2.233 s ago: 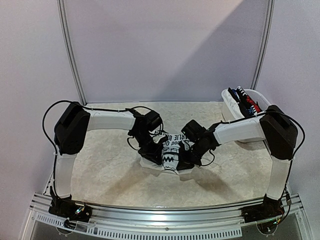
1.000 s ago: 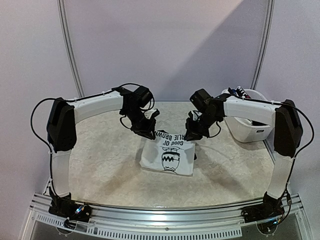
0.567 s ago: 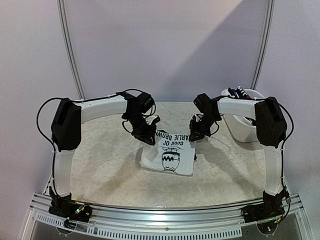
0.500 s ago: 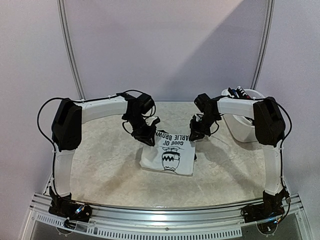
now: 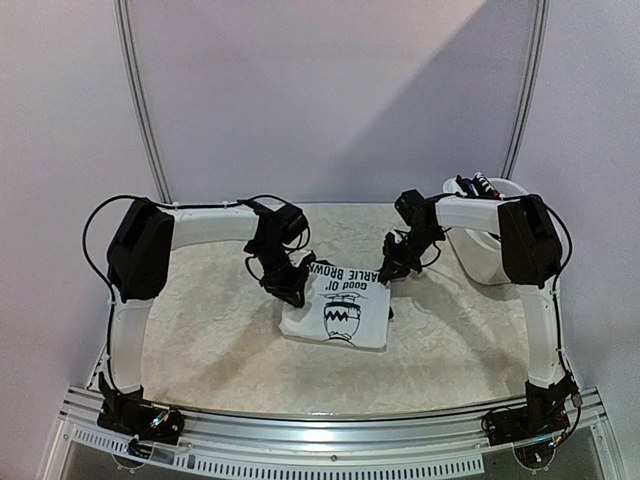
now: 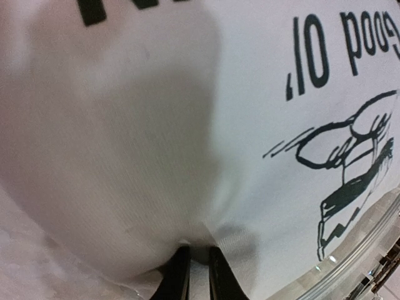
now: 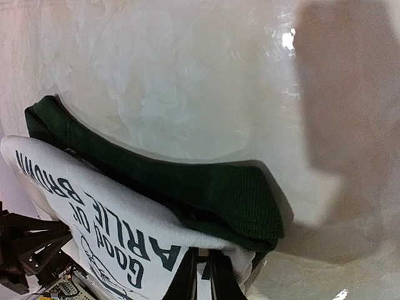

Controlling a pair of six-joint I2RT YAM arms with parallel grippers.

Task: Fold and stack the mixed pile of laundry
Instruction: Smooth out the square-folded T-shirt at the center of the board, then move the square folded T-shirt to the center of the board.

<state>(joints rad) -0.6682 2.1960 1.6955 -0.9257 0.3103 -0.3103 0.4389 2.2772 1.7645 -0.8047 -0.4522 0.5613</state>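
At far edge | left tool (image 5: 294, 292), right tool (image 5: 389, 271) pinch white T-shirt (image 5: 340, 312) corners | hem on table (image 5: 200, 345)

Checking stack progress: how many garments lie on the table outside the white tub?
2: the white black-printed T-shirt lying centrally, and a dark green fabric piece directly under it. Others may hide beneath.

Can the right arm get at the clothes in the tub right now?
Not yet, probably: the right end effector is shut on the white T-shirt. Nothing stands between it and the tub, so releasing should free it.
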